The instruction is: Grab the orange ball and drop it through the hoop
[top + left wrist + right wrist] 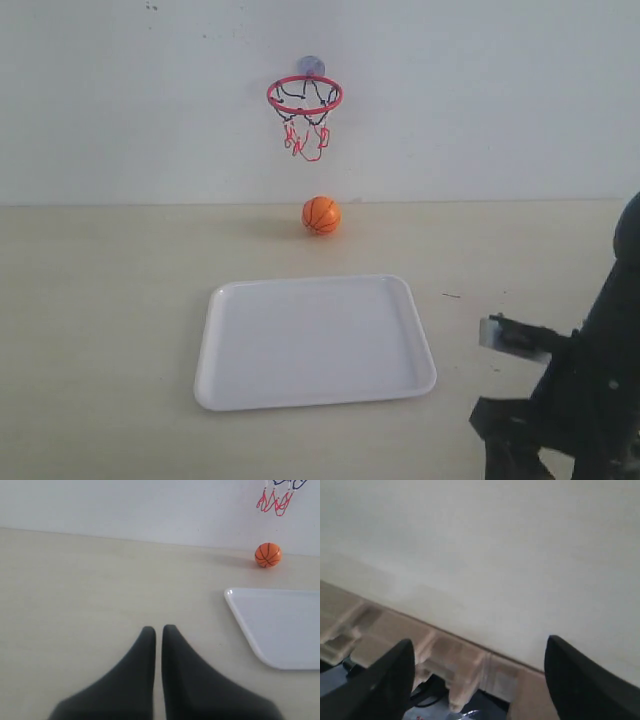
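Observation:
The orange ball (321, 215) rests on the table by the wall, right under the hoop (305, 94), whose red ring and red and black net hang from a suction cup on the wall. In the left wrist view the ball (268, 555) lies far ahead and off to one side, with the hoop's net (276, 499) at the frame's edge. My left gripper (158, 629) is shut on nothing, high over bare table. It does not show in the exterior view. My right gripper (479, 647) is open and empty, facing away from the ball.
A white tray (315, 340) lies empty mid-table, in front of the ball; its corner (280, 625) shows in the left wrist view. The right arm (575, 400) stands at the front right corner. Pale blocky structures (455, 665) and the table top fill the right wrist view.

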Robot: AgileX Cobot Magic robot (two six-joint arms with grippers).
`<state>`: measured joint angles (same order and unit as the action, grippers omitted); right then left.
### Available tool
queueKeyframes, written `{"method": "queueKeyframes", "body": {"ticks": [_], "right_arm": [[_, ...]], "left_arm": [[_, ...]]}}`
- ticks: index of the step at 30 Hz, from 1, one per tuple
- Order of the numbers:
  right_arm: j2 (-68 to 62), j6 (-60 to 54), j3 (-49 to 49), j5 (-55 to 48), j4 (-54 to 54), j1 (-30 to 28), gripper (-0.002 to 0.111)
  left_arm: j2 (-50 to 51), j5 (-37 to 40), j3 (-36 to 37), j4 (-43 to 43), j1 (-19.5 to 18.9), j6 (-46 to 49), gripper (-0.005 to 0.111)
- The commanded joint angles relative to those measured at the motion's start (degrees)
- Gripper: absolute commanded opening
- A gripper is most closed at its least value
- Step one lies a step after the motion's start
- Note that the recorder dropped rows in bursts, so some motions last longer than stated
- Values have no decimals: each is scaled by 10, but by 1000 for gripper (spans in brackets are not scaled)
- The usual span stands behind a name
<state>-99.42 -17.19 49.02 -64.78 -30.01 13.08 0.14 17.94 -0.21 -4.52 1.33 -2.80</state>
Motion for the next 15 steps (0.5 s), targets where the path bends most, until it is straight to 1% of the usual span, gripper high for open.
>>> {"method": "queueKeyframes", "body": {"ticks": [1, 8, 9, 10, 11, 12, 13, 14, 15], "right_arm": [[25, -46, -48, -15, -50, 40, 69], [29, -61, -101, -16, -85, 125, 69], [29, -72, -111, -36, -92, 155, 68], [29, -74, -117, -42, -94, 169, 66], [29, -80, -124, -43, -100, 192, 50], [29, -85, -127, -40, -100, 205, 38], [29, -109, -130, -31, -117, 225, 10], [29, -121, -130, -25, -128, 236, 0], [29, -135, -130, -14, -153, 253, 2]], "left_arm": [[-1, -4, 2, 1, -1, 3, 4], [-1, -4, 2, 1, -1, 3, 4], [-1, -4, 2, 1, -1, 3, 4], [-1, -4, 2, 1, -1, 3, 4], [-1, -4, 2, 1, -1, 3, 4], [-1, -4, 2, 1, -1, 3, 4], [-1, -4, 2, 1, -1, 3, 4], [-1, -4, 2, 1, -1, 3, 4], [-1, -4, 2, 1, -1, 3, 4]]}}
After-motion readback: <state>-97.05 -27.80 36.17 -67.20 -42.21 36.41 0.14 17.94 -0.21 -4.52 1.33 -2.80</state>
